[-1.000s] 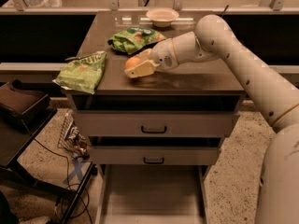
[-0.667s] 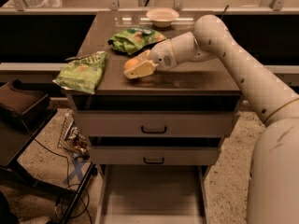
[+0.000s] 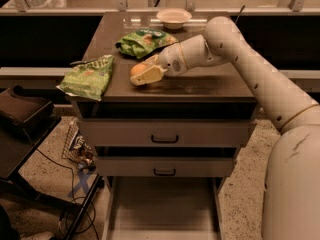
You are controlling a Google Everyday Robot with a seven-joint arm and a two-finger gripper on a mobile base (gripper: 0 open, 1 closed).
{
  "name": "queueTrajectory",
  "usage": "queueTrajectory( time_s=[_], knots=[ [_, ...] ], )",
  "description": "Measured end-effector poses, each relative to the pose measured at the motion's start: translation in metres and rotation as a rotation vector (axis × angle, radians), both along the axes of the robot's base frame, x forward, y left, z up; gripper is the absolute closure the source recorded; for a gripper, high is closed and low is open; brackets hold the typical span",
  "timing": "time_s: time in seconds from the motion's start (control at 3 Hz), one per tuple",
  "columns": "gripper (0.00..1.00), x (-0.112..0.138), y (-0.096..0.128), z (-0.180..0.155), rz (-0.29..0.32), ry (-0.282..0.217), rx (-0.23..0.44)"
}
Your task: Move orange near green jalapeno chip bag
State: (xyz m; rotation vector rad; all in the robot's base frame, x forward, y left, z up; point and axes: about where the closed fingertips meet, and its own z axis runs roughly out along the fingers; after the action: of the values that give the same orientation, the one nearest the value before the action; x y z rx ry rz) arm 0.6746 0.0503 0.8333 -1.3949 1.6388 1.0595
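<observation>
The orange sits between the cream-coloured fingers of my gripper, which is opening, at or just above the dark tabletop near its middle front. One green chip bag lies just behind the gripper, towards the back. A second, lighter green chip bag lies at the table's front left corner, a hand's width left of the orange. I cannot read which bag is the jalapeno one. My arm reaches in from the right.
A white bowl stands at the back edge of the table. Three drawers sit below the top. A dark low stand and cables are on the floor at left. A rail runs behind the table.
The gripper with the orange in it has shifted slightly left and down towards the tabletop. The bags and bowl have not moved.
</observation>
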Motion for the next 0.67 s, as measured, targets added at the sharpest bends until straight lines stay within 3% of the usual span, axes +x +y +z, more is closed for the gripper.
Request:
queueTrajectory(
  time_s=[0.67],
  knots=[
    [0.15,-0.0012,0.0059,-0.0022,0.01,0.004,0.001]
  ],
)
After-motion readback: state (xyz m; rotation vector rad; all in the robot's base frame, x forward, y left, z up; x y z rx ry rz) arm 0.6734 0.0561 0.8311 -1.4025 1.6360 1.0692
